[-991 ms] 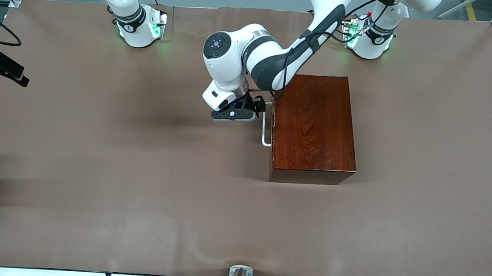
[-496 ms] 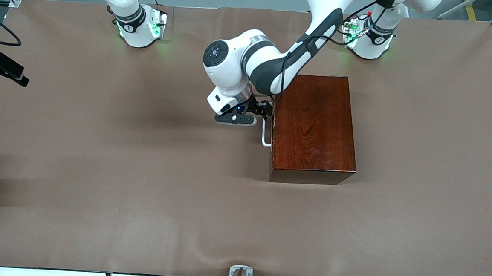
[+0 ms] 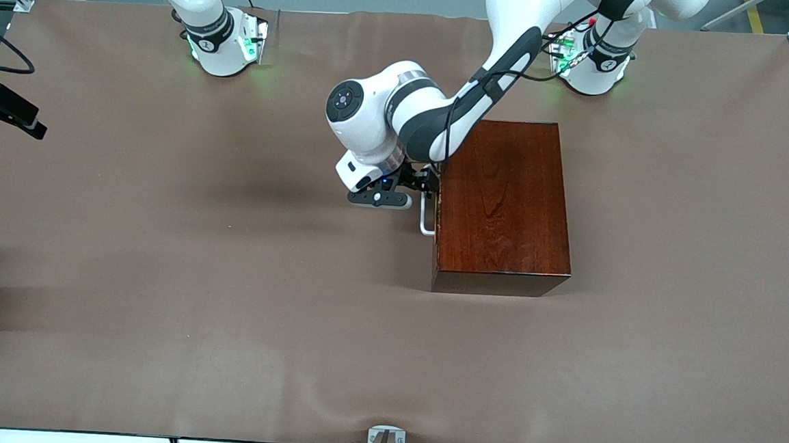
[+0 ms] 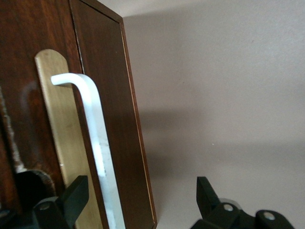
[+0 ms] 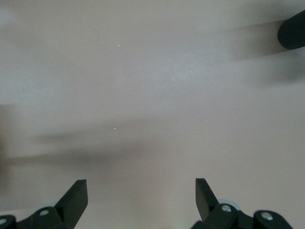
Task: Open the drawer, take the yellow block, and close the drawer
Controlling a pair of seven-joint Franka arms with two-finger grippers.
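The dark reddish-brown wooden box (image 3: 505, 201) stands mid-table, its drawer (image 4: 19, 47) shut and facing the right arm's end. The white bar handle (image 3: 425, 216) sticks out from the drawer front. My left gripper (image 3: 425, 182) is at the handle's end that lies farther from the front camera. In the left wrist view this left gripper (image 4: 140, 195) is open and straddles the handle (image 4: 97, 138). One finger (image 4: 76, 195) sits between bar and drawer front, the other stands well off. The right gripper (image 5: 141, 195) hangs open over bare table. The yellow block is hidden.
A pale wooden strip backs the handle. Brown cloth (image 3: 227, 273) covers the table. The black device (image 3: 4, 112) at the left edge of the front view is the right gripper. A metal bracket (image 3: 386, 440) is at the table's near edge.
The left gripper has moved closer to the box, bringing its open fingers around the handle. The drawer stays shut. The right arm waits.
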